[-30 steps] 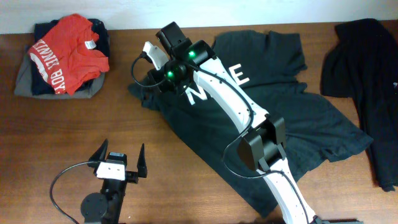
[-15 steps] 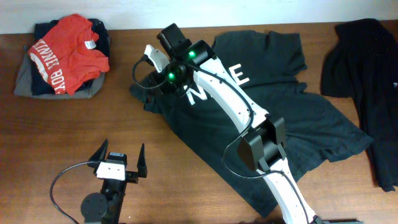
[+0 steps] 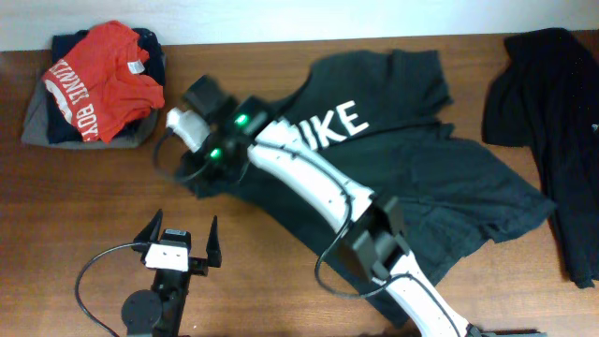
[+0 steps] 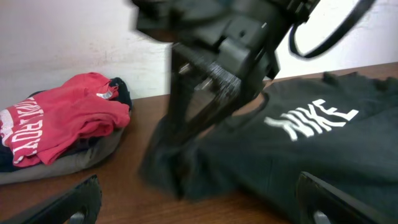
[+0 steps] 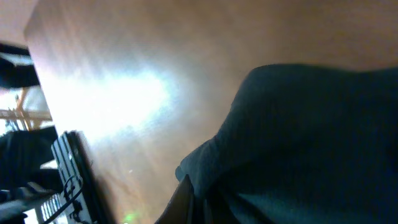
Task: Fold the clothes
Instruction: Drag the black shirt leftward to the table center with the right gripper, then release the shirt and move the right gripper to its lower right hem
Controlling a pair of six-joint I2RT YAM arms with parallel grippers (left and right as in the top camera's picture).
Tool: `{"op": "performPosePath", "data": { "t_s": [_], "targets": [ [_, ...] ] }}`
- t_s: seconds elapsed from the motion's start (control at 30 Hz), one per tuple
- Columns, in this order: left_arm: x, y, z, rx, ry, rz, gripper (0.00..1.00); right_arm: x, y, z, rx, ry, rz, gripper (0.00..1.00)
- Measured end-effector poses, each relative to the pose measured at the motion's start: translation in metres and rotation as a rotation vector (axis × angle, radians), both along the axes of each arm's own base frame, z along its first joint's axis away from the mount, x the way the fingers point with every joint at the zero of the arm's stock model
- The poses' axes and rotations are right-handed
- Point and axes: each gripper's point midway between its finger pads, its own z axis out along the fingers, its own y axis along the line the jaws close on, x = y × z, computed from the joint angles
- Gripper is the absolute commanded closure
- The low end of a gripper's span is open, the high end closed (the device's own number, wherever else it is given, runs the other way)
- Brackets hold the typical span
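Black T-shirt lies chest-up on the wooden table, spreading away from the right gripper toward the right and the near edge, where the arm covers part of it. Its long axis slants from the bunched end at the gripper down to the near right. The white lettering, IKE showing, reads left to right, climbing slightly away from the gripper, tops toward the wall. The cloth's far edge comes close to the table's back edge. Past the shirt, well apart from the gripper on its right, a second dark garment lies by the table's right edge, the shirt's right corner just beside it. Beyond the gripper and to its left sits a pile of clothes topped by a red tee, a strip of bare wood between. Bare wood also opens on the gripper's left and near side, as far as the left gripper, jaws spread wide, holding nothing. The right gripper's jaws are closed on the shirt's left end, cloth gathered and puckered under the fingers.
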Motion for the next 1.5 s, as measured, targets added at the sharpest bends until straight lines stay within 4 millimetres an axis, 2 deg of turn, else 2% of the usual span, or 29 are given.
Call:
{"op": "performPosePath", "data": {
  "t_s": [0.1,0.17,0.43,0.47,0.53,0.57,0.6,0.7,0.8,0.9,0.97,1.03,1.07,1.13,1.27,1.3,1.4,1.5],
  "targets": [
    [0.000,0.000,0.000,0.000,0.000,0.000,0.01,-0.025,0.016,-0.001,-0.006,-0.005,0.047,0.96],
    [0.000,0.000,0.000,0.000,0.000,0.000,0.01,-0.035,0.023,-0.001,-0.005,-0.007,0.063,0.96],
    [0.000,0.000,0.000,0.000,0.000,0.000,0.01,-0.042,0.029,-0.001,-0.010,-0.019,0.070,0.95],
    [0.000,0.000,0.000,0.000,0.000,0.000,0.01,-0.042,0.029,-0.001,-0.013,-0.025,0.066,0.81],
    [0.000,0.000,0.000,0.000,0.000,0.000,0.01,-0.037,0.028,-0.003,-0.024,-0.049,0.052,0.32],
    [0.000,0.000,0.000,0.000,0.000,0.000,0.01,-0.034,0.027,-0.003,-0.030,-0.053,0.042,0.13],
    [0.000,0.000,0.000,0.000,0.000,0.000,0.01,-0.030,0.025,-0.003,-0.037,-0.062,0.030,0.02],
    [0.000,0.000,0.000,0.000,0.000,0.000,0.01,-0.017,0.018,0.002,-0.041,-0.079,-0.002,0.01],
    [0.000,0.000,0.000,0.000,0.000,0.000,0.01,0.008,0.002,0.011,-0.039,-0.092,-0.054,0.01],
    [0.000,0.000,0.000,0.000,0.000,0.000,0.01,0.044,-0.032,0.022,-0.055,-0.093,-0.142,0.01],
    [0.000,0.000,0.000,0.000,0.000,0.000,0.01,0.060,-0.055,0.028,-0.073,-0.084,-0.192,0.01],
    [0.000,0.000,0.000,0.000,0.000,0.000,0.01,0.080,-0.095,0.033,-0.124,-0.064,-0.269,0.01],
    [0.000,0.000,0.000,0.000,0.000,0.000,0.01,0.087,-0.107,0.036,-0.134,-0.064,-0.295,0.01],
    [0.000,0.000,0.000,0.000,0.000,0.000,0.01,0.102,-0.148,0.041,-0.185,-0.044,-0.373,0.01],
    [0.000,0.000,0.000,0.000,0.000,0.000,0.01,0.121,-0.221,0.049,-0.237,0.022,-0.506,0.01],
    [0.000,0.000,0.000,0.000,0.000,0.000,0.01,0.124,-0.237,0.049,-0.246,0.045,-0.534,0.09],
    [0.000,0.000,0.000,0.000,0.000,0.000,0.01,0.134,-0.285,0.049,-0.260,0.111,-0.640,0.22],
    [0.000,0.000,0.000,0.000,0.000,0.000,0.01,0.143,-0.317,0.049,-0.257,0.166,-0.752,0.23]
  ]
}}
